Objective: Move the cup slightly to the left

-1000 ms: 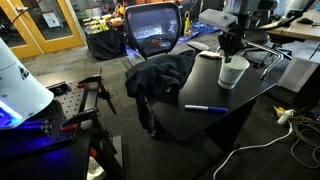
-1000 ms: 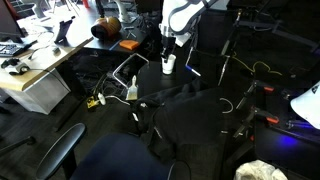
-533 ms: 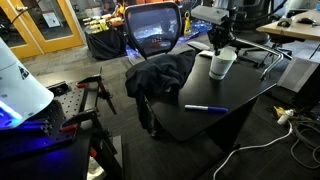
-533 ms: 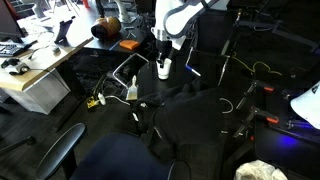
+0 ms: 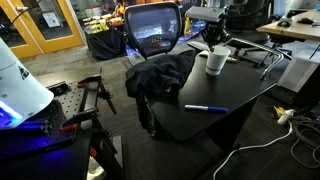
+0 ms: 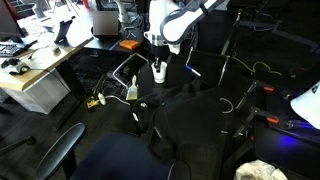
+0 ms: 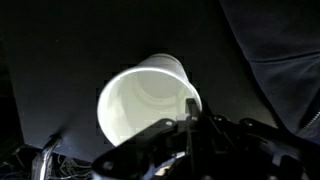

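Gripper (image 5: 214, 44) comes down from above and pinches the cup (image 5: 215, 63) by its rim; in the wrist view one finger (image 7: 190, 108) sits on the rim at the near wall. Cup is white, smooth, tapered, with a rolled rim, open and empty, standing upright on the matte black table (image 5: 250, 95). A crumpled dark jacket (image 5: 160, 75) lies beside it, a blue pen (image 5: 205, 108) nearer the table edge, and a mesh chair (image 5: 153, 30) behind.

In the wrist view the claw (image 7: 192, 116) hides the cup (image 7: 140, 95) at its near rim.
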`<state>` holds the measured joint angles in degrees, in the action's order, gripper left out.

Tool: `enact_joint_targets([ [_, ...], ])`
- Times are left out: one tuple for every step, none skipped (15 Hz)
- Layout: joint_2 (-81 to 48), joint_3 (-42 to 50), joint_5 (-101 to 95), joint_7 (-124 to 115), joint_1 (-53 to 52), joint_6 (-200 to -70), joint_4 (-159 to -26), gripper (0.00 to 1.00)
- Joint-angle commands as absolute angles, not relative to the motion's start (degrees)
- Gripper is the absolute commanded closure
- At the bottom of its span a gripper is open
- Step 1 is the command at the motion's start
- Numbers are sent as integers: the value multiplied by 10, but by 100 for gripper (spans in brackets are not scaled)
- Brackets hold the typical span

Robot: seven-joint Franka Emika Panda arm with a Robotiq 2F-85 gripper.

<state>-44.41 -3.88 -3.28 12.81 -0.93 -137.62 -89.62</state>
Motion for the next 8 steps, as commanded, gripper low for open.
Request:
enact_joint_targets([
  [-466, -42, -49, 158, -11, -1359, -863, 99],
  [-470, -43, -52, 164, -12, -1360, -859, 99],
  [-472, -42, -55, 167, -13, -1360, -857, 99],
  [-473, -42, -59, 172, -14, -1361, -855, 99],
  [-471, -41, -62, 172, -16, -1362, -856, 71],
  [-469, -41, -65, 173, -18, -1364, -859, 70],
  [-463, -40, -69, 171, -20, -1365, -865, 64],
  [-456, -38, -72, 168, -22, -1369, -872, 57],
])
